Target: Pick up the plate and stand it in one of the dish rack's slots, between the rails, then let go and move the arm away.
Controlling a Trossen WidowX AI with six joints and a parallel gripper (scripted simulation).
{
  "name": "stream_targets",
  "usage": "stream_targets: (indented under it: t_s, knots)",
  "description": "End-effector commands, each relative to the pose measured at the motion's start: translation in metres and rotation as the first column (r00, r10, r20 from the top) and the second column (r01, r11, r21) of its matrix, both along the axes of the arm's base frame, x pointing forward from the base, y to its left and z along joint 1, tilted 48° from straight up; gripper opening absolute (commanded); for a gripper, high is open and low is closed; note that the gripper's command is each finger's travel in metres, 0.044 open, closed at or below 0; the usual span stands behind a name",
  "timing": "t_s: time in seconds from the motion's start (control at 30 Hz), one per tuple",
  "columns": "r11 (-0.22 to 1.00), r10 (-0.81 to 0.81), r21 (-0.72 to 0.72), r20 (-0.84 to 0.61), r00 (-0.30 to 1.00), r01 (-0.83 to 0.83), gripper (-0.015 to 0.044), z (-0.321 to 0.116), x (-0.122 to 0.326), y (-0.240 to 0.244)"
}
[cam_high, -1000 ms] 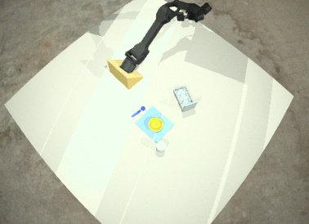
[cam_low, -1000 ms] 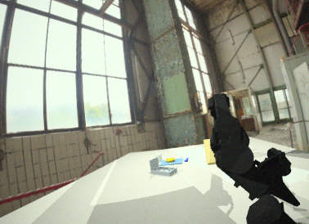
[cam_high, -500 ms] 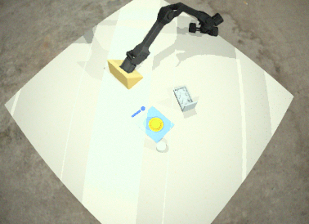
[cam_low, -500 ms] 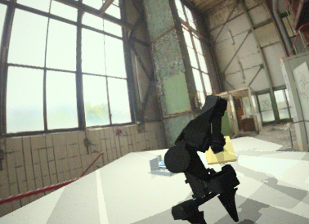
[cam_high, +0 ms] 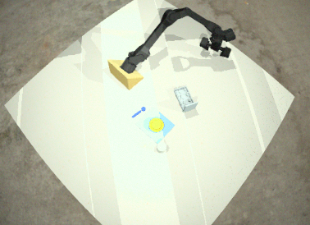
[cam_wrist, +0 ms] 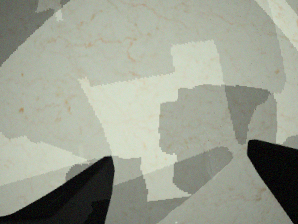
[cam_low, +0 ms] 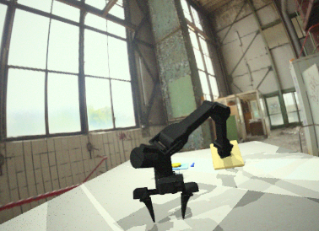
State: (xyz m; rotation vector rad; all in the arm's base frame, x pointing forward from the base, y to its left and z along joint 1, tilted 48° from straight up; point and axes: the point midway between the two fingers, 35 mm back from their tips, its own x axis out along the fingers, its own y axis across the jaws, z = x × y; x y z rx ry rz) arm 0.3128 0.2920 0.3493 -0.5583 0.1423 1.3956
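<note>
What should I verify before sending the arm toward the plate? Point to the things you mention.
1. Black parallel jaws (cam_high: 216,53) (cam_low: 169,219) open: ok, spread wide.
2. Nothing between them: ok, only the pale tabletop (cam_high: 135,176) (cam_low: 262,194) (cam_wrist: 130,120) shows beyond.
3. Round yellow plate (cam_high: 156,125) (cam_low: 176,164) lying in the open: ok, flat on the light-blue square mat (cam_high: 168,126) (cam_low: 182,167).
4. Jaws lined up over the plate: not ok, they are off beyond the grey dish rack (cam_high: 185,99).
5. Plate visible in the wrist view: not ok.
6. A rack slot free for the plate: cannot tell, the rails are too small to judge.
</note>
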Motion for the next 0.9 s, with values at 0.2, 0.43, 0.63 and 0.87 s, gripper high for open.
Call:
stream_targets:
  t_s: [0.2, 0.43, 0.63, 0.87]
  knots:
    - [0.968, -0.235, -0.125, -0.156, 0.959, 0.217, 0.04, -0.06, 0.07, -0.076]
    - [0.911, -0.401, -0.228, -0.286, 0.87, 0.344, 0.04, -0.109, 0.103, -0.146]
    - [0.849, -0.524, -0.311, -0.393, 0.756, 0.427, 0.04, -0.148, 0.117, -0.21]
    - [0.774, -0.632, -0.393, -0.511, 0.583, 0.496, 0.04, -0.19, 0.116, -0.286]
